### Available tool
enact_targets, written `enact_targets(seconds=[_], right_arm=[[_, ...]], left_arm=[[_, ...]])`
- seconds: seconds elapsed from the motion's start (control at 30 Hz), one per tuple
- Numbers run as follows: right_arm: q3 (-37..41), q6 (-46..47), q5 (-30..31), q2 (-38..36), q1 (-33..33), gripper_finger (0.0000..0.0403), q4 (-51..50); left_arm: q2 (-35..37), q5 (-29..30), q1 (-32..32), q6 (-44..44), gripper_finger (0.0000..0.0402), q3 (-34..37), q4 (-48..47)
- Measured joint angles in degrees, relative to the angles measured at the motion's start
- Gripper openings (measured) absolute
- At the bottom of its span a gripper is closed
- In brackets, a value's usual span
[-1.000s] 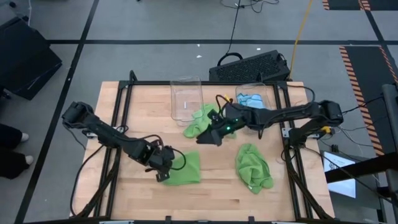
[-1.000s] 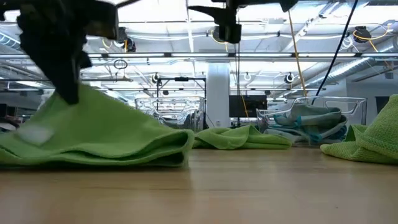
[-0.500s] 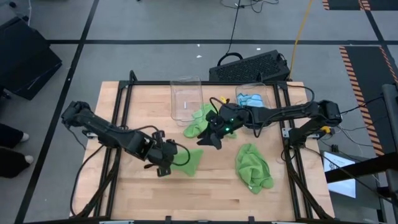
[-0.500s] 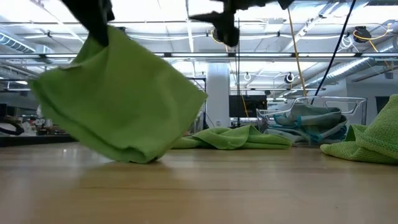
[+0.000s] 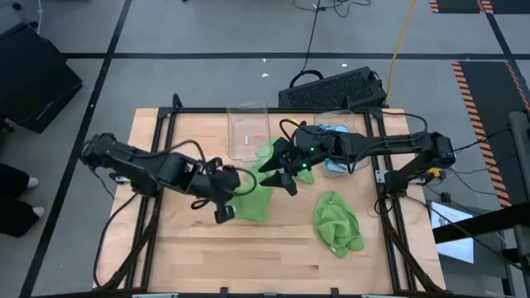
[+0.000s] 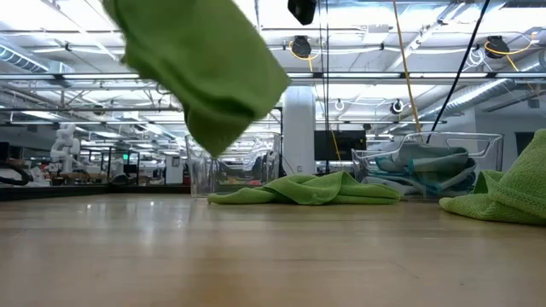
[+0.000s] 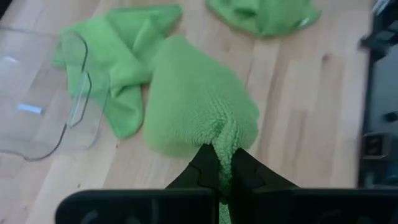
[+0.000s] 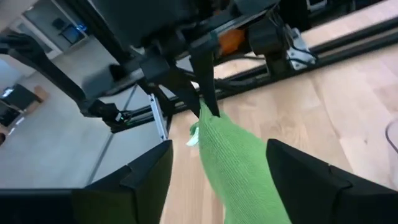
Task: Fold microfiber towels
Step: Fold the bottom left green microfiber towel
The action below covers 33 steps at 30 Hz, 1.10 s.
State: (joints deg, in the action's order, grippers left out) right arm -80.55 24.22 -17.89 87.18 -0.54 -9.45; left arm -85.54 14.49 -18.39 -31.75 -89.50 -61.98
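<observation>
**Green towel lifted between two pincers, ready for a handover**

The left gripper (image 7: 225, 186) is pinched tight on one corner of the lime green towel (image 5: 252, 197), which hangs free below and ahead of it, clear of the table (image 5: 273, 257). In the low view the cloth dangles well above the wood with its lowest corner off the surface.

Just beyond the hanging cloth, the right gripper (image 5: 279, 172) stands with its fingers spread wide, holding nothing. In its own wrist view the towel drops between its two dark fingers (image 8: 308, 171), not yet touched by either.

To do this step well, I judge that the right pincer should close on the upper edge next to the corner already held, not on the loose middle, so that the cloth can be stretched flat between the two arms. The left pincer should hold steady and high enough that the towel does not drag. Closing too low would gather a bunch and spoil the fold.

Farther from the left pincer, a second green towel (image 5: 263, 159) lies crumpled against the clear bin (image 5: 248, 132). Off to the right pincer's far side, a third green towel (image 5: 338, 222) sits heaped on the table, and a light blue towel (image 5: 335, 132) rests in the other bin (image 5: 356, 149).
</observation>
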Motion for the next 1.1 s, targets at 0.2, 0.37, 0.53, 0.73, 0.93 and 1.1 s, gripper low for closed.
enact_targets(seconds=[0.2,0.37,0.53,0.73,0.93,1.1], right_arm=[[-2.73,-0.91,-0.03,0.43,0.11,0.0311,1.13],[-5.62,-2.8,-3.05,2.27,0.11,0.0322,1.02],[-10.02,-4.99,-6.38,7.27,0.39,0.0314,0.99],[-18.69,-4.86,-11.61,14.65,-0.15,0.0313,-0.25],[-22.45,-10.19,-11.98,15.8,-1.79,0.0313,-0.05],[-21.85,-14.19,-11.97,16.2,-2.95,0.0313,0.99]], left_arm=[[0.07,-3.36,2.46,0.13,0.0005,-3.62,-2.33],[0.02,-7.07,4.06,0.17,0.0005,-6.78,-5.44],[-0.02,-7.34,5.35,1.74,0.0005,-10.89,-6.39],[0.03,-12.74,7.07,1.47,0.0005,-13.79,-8.84],[0.02,-17.08,6.6,-1.07,0.0005,-14.11,-13.38],[0.02,-17.18,5.95,-1.65,0.0006,-14.11,-13.44]])
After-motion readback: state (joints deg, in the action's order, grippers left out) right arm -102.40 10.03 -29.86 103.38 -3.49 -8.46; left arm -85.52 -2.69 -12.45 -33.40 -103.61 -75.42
